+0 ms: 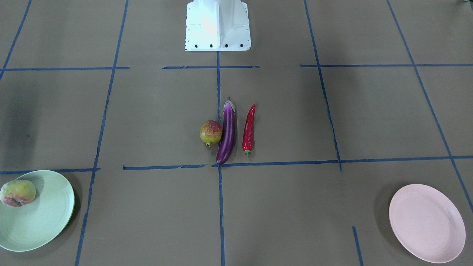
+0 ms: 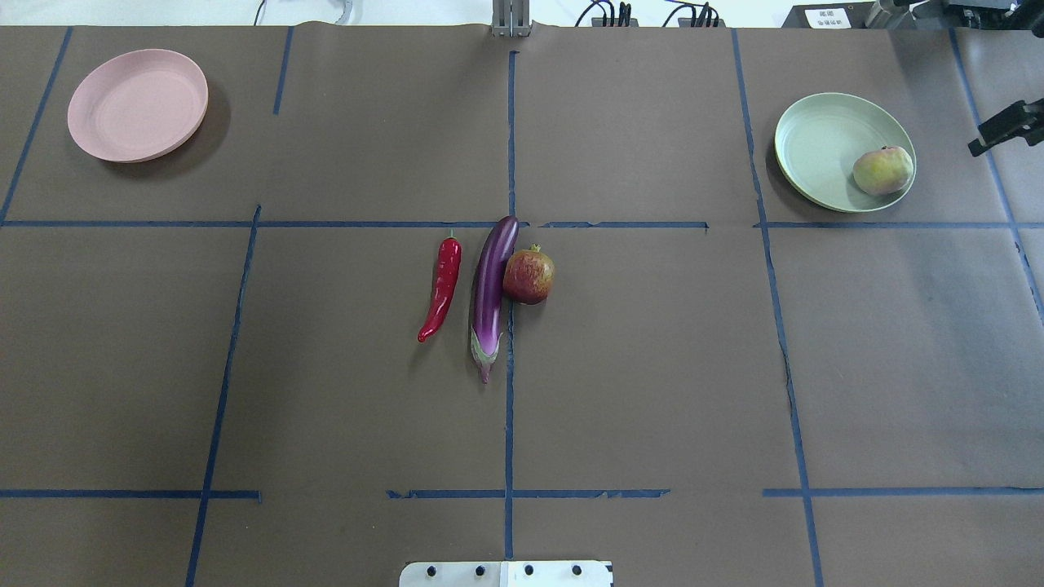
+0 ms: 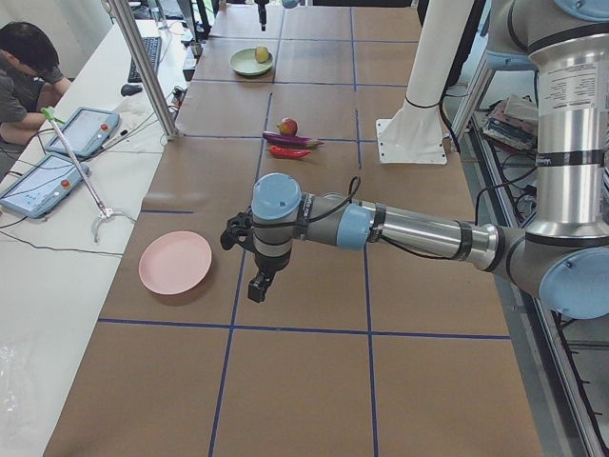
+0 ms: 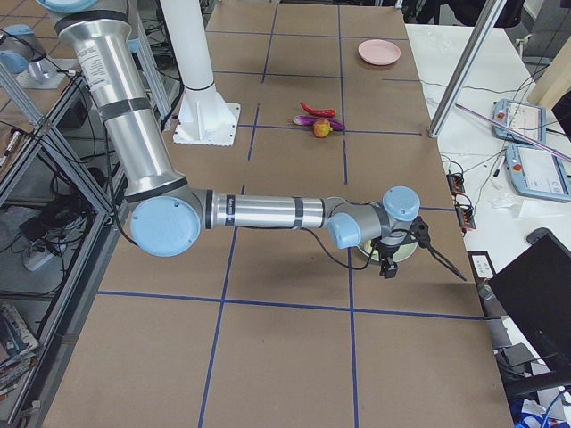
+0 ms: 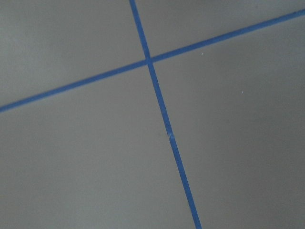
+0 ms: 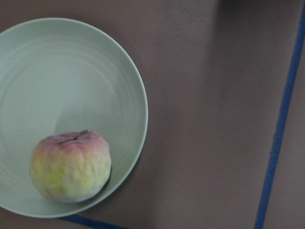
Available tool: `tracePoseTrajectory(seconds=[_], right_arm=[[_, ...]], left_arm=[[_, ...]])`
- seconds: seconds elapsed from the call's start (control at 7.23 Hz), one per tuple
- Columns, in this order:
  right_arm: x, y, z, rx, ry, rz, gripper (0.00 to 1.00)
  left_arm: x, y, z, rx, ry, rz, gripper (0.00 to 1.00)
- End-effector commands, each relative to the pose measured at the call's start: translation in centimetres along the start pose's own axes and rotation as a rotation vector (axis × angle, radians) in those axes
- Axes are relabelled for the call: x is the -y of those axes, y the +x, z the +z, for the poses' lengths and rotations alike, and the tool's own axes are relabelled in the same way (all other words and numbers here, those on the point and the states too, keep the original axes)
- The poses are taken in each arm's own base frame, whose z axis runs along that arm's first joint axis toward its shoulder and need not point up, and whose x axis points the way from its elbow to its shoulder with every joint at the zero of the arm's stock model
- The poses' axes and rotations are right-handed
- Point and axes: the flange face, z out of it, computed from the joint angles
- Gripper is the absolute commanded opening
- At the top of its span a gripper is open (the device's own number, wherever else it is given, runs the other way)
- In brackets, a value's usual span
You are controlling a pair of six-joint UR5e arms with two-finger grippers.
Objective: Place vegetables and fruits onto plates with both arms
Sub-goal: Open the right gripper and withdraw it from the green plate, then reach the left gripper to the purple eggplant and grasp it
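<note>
So, starting at the near edge of the overhead view: the white base block (image 2: pixel 506 573) pokes in at bottom centre, on the brown table (image 2: pixel 652 391) with its blue tape lines (image 2: pixel 509 424).

Mid-frame, three items are lined up side by side. The red chili pepper (image 2: pixel 441 288) is on the left with a small gap to the purple eggplant (image 2: pixel 491 293), and the eggplant's cap end points toward the bottom of the frame. The pomegranate (image 2: pixel 529 276) sits on the eggplant's right, touching it.

Further back, the pink plate (image 2: pixel 137 104) is at upper left with nothing on it. The mint green plate (image 2: pixel 824 139) is at upper right, and the peach (image 2: pixel 882 169) rests inside it, close to its lower right rim.

The right gripper (image 2: pixel 1007 126) just peeks in at the right edge beside the mint plate. Only a black bit shows, so I can't tell if its fingers are spread or pressed together.

The left gripper (image 3: pixel 264 282) only shows in the left side view, hanging over the table just right of the pink plate. Can't tell its fingers' state either. Its wrist camera sees nothing but brown paper and a tape cross.
</note>
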Motion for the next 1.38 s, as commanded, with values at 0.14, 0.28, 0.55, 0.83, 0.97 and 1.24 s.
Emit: tracePoseTrajectory(seconds=[0.14,0.28,0.55,0.83,0.97,1.24], right_arm=[[-12.1,3.5,-4.1,-0.009,0.004,0.098,1.00],[-14.3,2.4,-5.3,-0.015,0.001,0.108,1.00],[-15.0,1.8,-6.0,-0.021,0.008,0.107,1.00],[-15.1,1.8,-6.0,-0.022,0.009,0.107,1.00],[-15.4,2.0,-5.8,-0.024,0.005,0.112,1.00],[-15.8,2.0,-5.9,-0.025,0.006,0.113,1.00]], left_arm=[[8.9,9.7,1.7,-0.094,0.013,-0.209,1.00],[11.9,15.5,3.5,-0.126,-0.013,-0.153,1.00],[16.9,31.2,7.4,-0.231,-0.090,-0.123,1.00],[19.6,43.5,11.0,-0.195,-0.112,-0.205,1.00],[21.2,48.2,12.7,-0.201,-0.146,-0.267,1.00],[22.5,57.9,14.2,-0.179,-0.144,-0.422,1.00]])
